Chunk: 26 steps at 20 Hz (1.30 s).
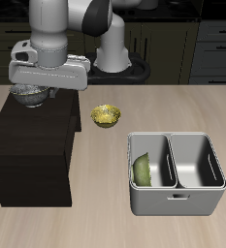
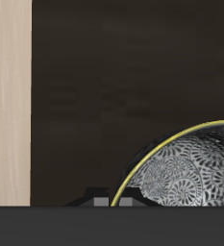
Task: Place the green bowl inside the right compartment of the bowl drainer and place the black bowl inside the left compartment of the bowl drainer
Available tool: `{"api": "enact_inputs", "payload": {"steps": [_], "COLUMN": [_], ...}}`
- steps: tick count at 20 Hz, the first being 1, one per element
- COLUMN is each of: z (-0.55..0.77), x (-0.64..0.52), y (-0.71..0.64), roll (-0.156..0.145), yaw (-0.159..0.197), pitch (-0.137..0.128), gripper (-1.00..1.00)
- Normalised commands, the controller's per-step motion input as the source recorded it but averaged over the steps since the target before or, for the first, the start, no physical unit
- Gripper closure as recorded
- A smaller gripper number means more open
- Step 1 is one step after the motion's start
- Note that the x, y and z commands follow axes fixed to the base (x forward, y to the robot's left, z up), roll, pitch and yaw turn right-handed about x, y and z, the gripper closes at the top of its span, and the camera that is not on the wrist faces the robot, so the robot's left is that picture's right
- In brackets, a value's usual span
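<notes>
I saw the green bowl (image 1: 144, 170) tilted on edge in the drainer (image 1: 177, 199), in one well. The black bowl (image 1: 30, 96) sat mouth-up at the claw (image 1: 32, 94) above a dark cabinet (image 1: 32, 155); claw opening: cannot tell.

Your claw (image 1: 31, 95) hangs low over the dark cabinet (image 1: 32, 145), the black bowl (image 1: 29, 94) right under it. Open table (image 1: 182, 107) lies between the cabinet and the bowl drainer (image 1: 177, 174), broken only by the yellow bowl (image 1: 106, 116). The green bowl (image 1: 144, 170) fills one drainer well; the other stands free.
</notes>
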Motion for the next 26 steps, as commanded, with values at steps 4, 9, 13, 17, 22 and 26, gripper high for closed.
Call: {"api": "enact_inputs", "payload": {"steps": [4,9,13,17,22,26], "z": [0.21,0.45,0.33,0.29,0.23,0.11], "x": [-0.06,-0.15,-0.1,-0.03,0.02,0.06], "y": [0.21,0.48,0.49,0.43,0.31,0.41], "roll": [0.023,0.065,0.071,0.038,-0.015,-0.025], "yaw": [0.022,0.011,0.02,-0.007,-0.02,0.001], "pitch": [-0.018,-0.059,-0.049,-0.039,-0.023,-0.013], "gripper": [1.0,1.0,1.0,1.0,1.0,1.0]}}
